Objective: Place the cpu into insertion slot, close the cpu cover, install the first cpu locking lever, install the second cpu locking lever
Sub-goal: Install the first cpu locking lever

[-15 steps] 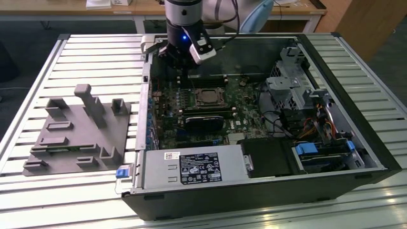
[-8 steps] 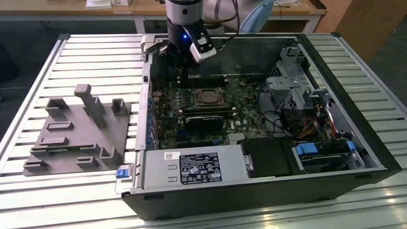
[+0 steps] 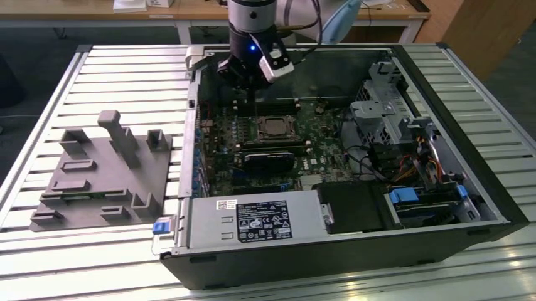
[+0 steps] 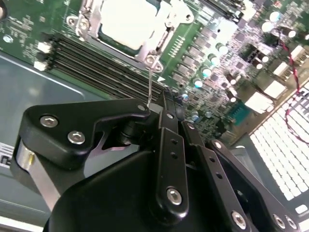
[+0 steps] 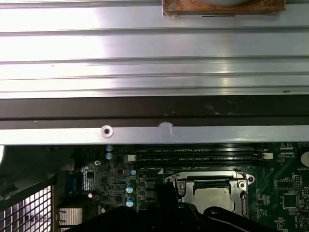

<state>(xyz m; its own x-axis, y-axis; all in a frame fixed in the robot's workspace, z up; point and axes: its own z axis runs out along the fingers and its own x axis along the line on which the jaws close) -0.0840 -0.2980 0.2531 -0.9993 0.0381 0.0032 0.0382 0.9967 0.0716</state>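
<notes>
The tower case lies open on the slatted metal surface. The arm's claw hangs inside the case, at twelve o'clock from the insertion slot.

The cpu already sits in that slot, its pale metal top showing through the cut-out of the cpu cover, which lies flat around it. A thin wire locking lever rises from the socket's corner right up to the claw's tips. The fingers are drawn narrow, almost together, but I can't tell whether the wire is pinched between them.

Things crowd in close. Long black memory slots run just beside the socket, between it and the case's back wall. A black card sits at six o'clock from the socket, and beyond it is the power supply. Drive cages and loose cables fill the three o'clock side. Outside the case, at nine o'clock, a grey moulded fixture rests on the slats.
</notes>
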